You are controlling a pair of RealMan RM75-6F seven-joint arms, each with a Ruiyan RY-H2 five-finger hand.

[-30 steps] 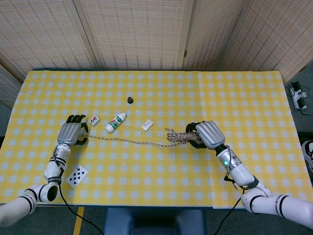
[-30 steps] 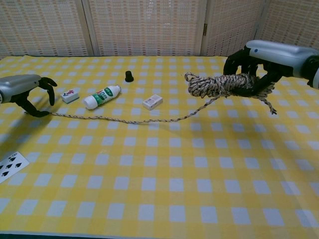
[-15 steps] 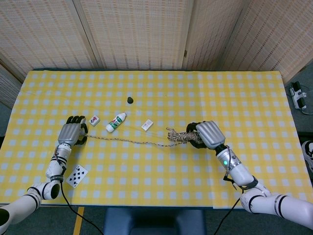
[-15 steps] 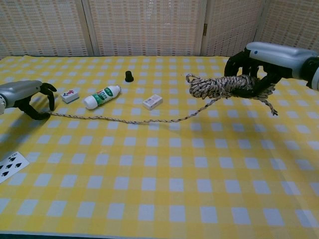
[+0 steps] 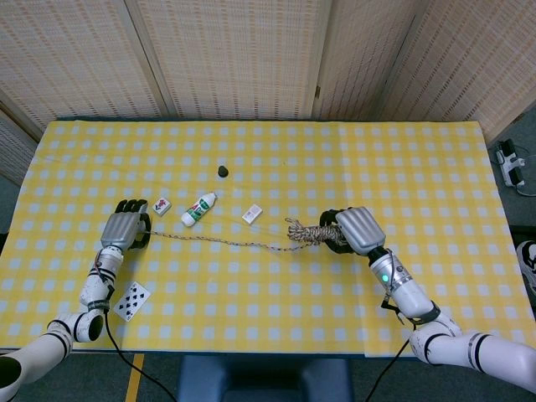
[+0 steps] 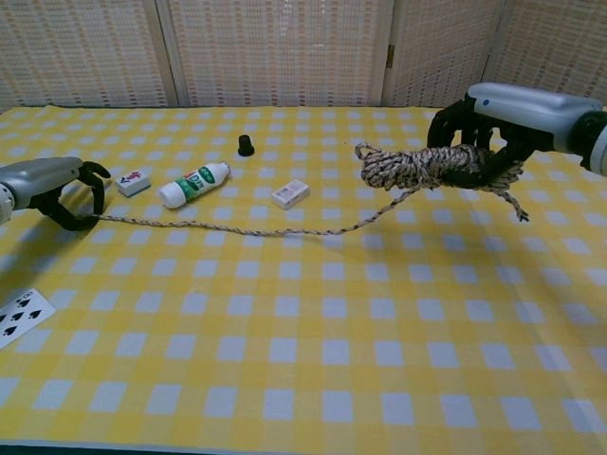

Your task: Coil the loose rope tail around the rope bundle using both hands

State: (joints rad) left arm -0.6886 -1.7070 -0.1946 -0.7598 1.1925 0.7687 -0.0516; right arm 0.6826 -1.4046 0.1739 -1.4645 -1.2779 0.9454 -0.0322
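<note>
My right hand (image 5: 358, 229) (image 6: 493, 118) grips a speckled rope bundle (image 5: 311, 234) (image 6: 422, 164) and holds it lifted off the yellow checked table. From the bundle a loose rope tail (image 5: 219, 242) (image 6: 247, 230) droops to the cloth and runs left. My left hand (image 5: 123, 229) (image 6: 52, 187) sits at the tail's far end with its fingers curled over the tip; it looks pinched there. A short frayed end (image 6: 513, 204) hangs below the right hand.
Beside the left hand lies a small tile (image 5: 162, 206) (image 6: 133, 182). A white bottle with green label (image 5: 198, 208) (image 6: 193, 184), a white box (image 5: 252, 214) (image 6: 290, 193) and a black cap (image 5: 223, 171) (image 6: 246, 145) lie behind the tail. A playing card (image 5: 131, 301) (image 6: 21, 316) lies near the front left edge.
The left hand has slid slightly right along the tail's end. The right hand and bundle have shifted a little; the tail lies much as before.
</note>
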